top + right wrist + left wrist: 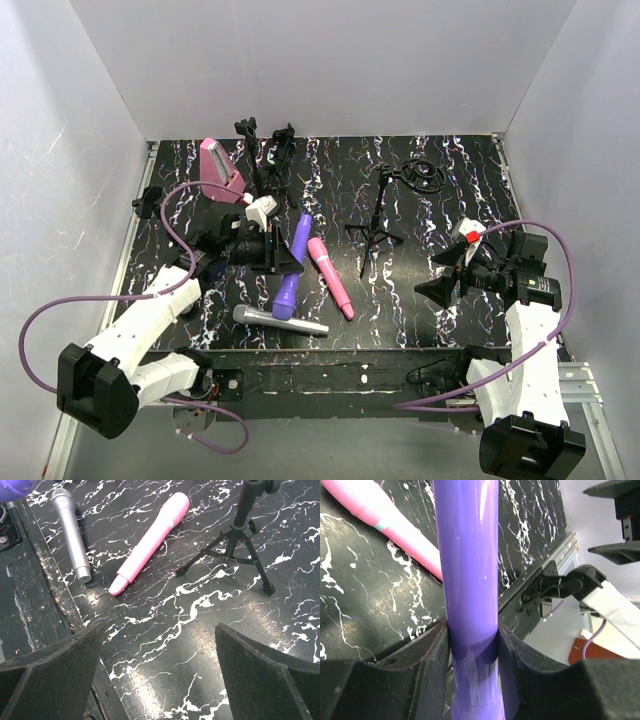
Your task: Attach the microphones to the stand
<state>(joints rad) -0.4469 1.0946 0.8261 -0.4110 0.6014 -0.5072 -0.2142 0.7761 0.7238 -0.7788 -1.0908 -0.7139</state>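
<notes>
Purple microphone clenched in the left gripper at mid-table, pink microphone and silver microphone laid flat just beside it, right gripper held spread wide, tripod stand set upright nearby.

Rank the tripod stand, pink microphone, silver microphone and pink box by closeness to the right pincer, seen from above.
1. Tripod stand, just left of the right pincer.
2. Pink microphone, centre.
3. Silver microphone, front left.
4. Pink box, far left.

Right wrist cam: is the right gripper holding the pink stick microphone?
No, the right gripper is open with nothing between its fingers; the pink stick microphone lies on the black marbled table ahead of it.
</notes>
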